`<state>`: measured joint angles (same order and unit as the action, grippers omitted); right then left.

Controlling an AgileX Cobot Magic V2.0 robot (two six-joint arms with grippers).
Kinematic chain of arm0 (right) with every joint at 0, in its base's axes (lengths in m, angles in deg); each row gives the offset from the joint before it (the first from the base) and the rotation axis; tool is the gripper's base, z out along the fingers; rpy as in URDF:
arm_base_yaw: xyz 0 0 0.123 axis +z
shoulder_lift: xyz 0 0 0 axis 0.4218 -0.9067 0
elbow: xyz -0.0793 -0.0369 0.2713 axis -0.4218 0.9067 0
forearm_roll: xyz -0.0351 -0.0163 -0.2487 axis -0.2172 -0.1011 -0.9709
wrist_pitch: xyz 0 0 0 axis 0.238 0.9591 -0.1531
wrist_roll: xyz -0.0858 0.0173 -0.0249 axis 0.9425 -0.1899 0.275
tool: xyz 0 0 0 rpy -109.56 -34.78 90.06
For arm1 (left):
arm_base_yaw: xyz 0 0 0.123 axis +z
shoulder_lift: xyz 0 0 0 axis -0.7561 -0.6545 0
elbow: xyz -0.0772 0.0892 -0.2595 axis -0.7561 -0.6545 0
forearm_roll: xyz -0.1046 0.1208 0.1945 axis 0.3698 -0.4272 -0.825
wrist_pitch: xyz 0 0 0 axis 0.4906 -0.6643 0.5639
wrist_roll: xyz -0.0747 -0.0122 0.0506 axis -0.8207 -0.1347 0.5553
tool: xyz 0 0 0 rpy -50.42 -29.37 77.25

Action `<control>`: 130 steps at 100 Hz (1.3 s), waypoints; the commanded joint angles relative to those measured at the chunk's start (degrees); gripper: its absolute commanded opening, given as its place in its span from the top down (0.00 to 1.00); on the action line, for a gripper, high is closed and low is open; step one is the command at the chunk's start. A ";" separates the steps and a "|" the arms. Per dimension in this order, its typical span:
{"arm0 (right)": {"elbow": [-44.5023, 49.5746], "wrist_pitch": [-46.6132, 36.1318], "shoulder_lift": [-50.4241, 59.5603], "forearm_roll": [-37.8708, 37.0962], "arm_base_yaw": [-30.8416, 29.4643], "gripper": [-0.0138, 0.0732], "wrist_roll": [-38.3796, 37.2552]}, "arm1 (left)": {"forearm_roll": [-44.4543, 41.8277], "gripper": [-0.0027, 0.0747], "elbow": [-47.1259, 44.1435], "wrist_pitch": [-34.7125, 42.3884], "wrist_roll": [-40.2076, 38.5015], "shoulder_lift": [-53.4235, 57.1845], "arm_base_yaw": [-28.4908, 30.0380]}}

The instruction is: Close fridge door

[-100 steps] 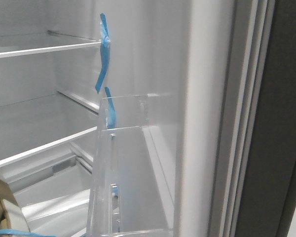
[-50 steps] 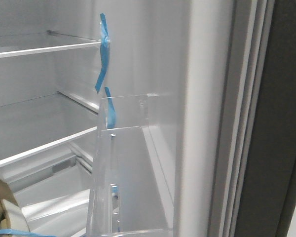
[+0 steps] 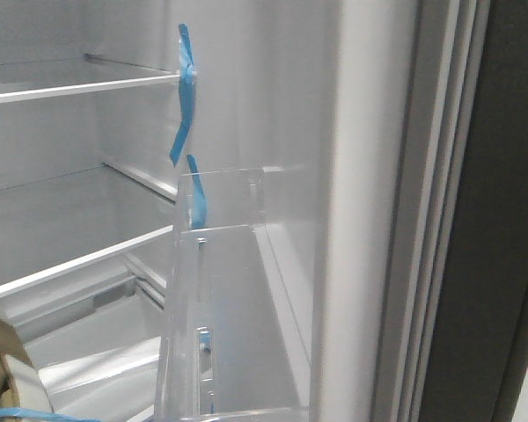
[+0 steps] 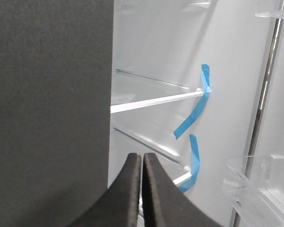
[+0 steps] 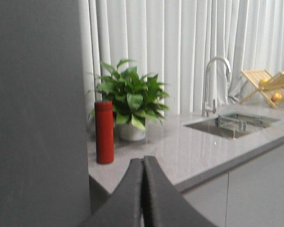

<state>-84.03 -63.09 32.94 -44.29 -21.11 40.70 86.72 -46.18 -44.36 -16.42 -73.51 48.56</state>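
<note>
Standing open at right, the fridge door (image 3: 475, 264) awaits a push; both tools (image 4: 142, 189) (image 5: 143, 194) are closed, empty.

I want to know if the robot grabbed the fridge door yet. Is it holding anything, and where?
Nothing is held. The left gripper and the right gripper are both shut with no object between their fingers. The fridge door stands open, ungripped.
</note>
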 commanded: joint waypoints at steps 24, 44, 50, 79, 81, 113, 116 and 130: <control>-17.91 4.99 -11.61 1.28 0.07 0.93 0.06 | 0.09 0.99 -1.60 4.40 -0.20 -1.09 -0.59; -22.02 6.45 -14.04 1.56 0.07 0.93 0.06 | 0.09 0.99 -1.60 4.40 -0.20 -1.09 -0.59; -22.02 6.60 -14.04 1.65 0.07 0.93 0.06 | 0.09 0.99 -1.60 4.40 -0.20 -1.09 -0.59; -22.02 7.16 -14.18 2.84 0.07 0.93 0.06 | 0.09 0.99 -1.60 4.40 -0.20 -1.09 -0.59; -22.02 7.16 -14.18 3.23 0.07 0.93 0.06 | 0.09 0.99 -1.60 4.40 -0.20 -1.09 -0.59; -22.02 7.05 -14.88 18.09 0.07 0.93 9.34 | 0.09 0.99 -1.60 4.40 -0.20 -1.09 -0.59; -22.02 7.17 -14.88 20.42 0.07 0.93 11.05 | 0.09 0.99 -1.60 4.40 -0.20 -1.09 -0.59; -22.02 8.15 -14.88 26.81 0.07 0.93 13.73 | 0.09 0.99 -1.60 4.40 -0.20 -1.09 -0.59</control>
<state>-103.86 -51.64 18.11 -21.87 -21.11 52.16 86.72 -46.18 -44.36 -16.42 -73.51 48.56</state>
